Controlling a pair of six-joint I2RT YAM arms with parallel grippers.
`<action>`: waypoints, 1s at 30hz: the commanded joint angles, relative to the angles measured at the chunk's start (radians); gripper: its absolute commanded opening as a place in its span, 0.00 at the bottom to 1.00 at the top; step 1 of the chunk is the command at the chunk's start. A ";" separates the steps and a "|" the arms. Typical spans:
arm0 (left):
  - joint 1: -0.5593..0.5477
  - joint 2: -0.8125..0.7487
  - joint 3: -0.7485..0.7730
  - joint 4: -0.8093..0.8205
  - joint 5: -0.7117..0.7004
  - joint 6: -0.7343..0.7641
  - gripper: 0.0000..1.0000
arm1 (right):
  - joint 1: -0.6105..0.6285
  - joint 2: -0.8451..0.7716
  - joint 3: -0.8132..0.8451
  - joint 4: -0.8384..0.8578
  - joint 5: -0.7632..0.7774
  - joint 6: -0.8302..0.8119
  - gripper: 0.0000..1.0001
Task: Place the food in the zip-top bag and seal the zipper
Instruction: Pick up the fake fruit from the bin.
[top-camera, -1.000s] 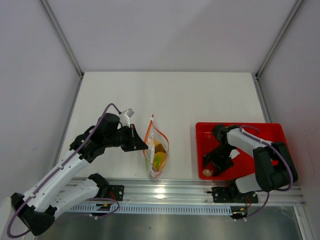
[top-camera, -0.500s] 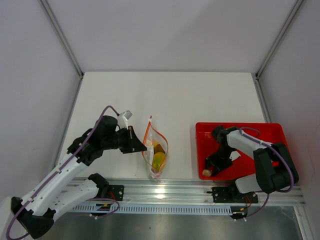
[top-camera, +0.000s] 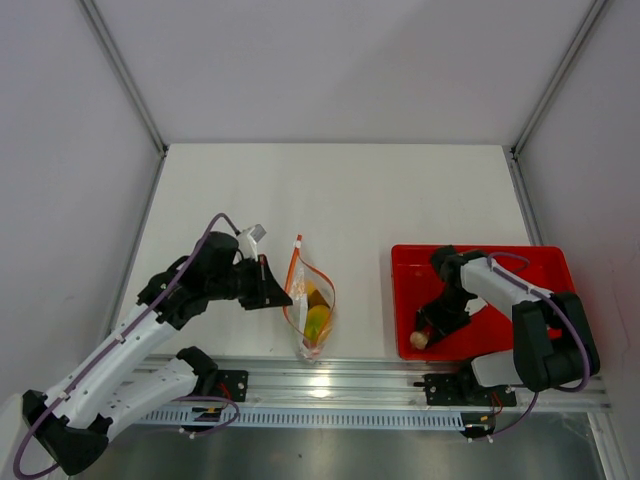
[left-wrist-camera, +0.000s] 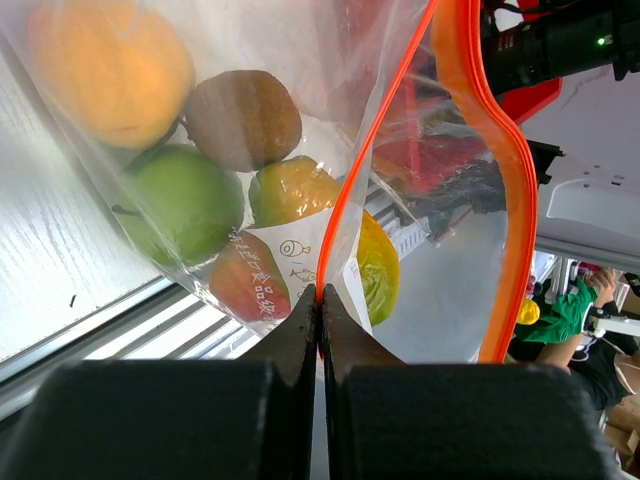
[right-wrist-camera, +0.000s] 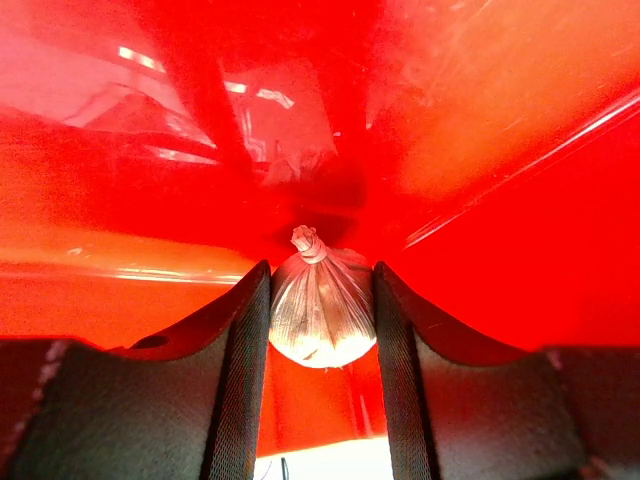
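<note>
The right claw (top-camera: 426, 334) is sitting low in the tray (top-camera: 530, 262), at its near left corner. It is clamping the beige piece (top-camera: 418, 341). In the right wrist view the piece (right-wrist-camera: 322, 305) is sitting between both fingers (right-wrist-camera: 243, 340), touching each, with its knotted tip pointing away from the camera and the tray's red wall (right-wrist-camera: 500, 100) filling the frame behind it.

Left of the tray and well apart from it, the bag (top-camera: 312, 305) is standing on the table (top-camera: 350, 190) between the two arms, running near to far. The fruit is bunching at its bottom. Through the clear plastic in the left wrist view, the orange (left-wrist-camera: 110, 65), kiwi (left-wrist-camera: 245, 118), apple (left-wrist-camera: 185, 205), peach (left-wrist-camera: 250, 285) and mango (left-wrist-camera: 378, 268) are pressing together.

The left claw (top-camera: 277, 292) is reaching in from the left, with its jaws together and pinching the left lip of the bag's mouth. In the left wrist view its fingertips (left-wrist-camera: 300, 325) are meeting on the thin orange line of the zipper (left-wrist-camera: 345, 190). The zipper's other side is bowing away to the right, so the mouth is gaping open.

Farther back, the zipper (top-camera: 294, 268) is tapering to a point at the bag's far end.
</note>
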 joint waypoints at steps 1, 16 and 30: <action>0.005 -0.002 0.028 -0.017 0.010 -0.015 0.01 | -0.021 -0.041 0.039 -0.036 0.051 -0.025 0.31; 0.005 0.035 0.076 -0.069 0.039 0.040 0.01 | -0.067 -0.022 0.057 0.002 0.053 -0.076 0.31; 0.003 0.058 0.079 -0.080 0.059 0.085 0.01 | -0.086 -0.027 0.203 -0.038 0.091 -0.119 0.30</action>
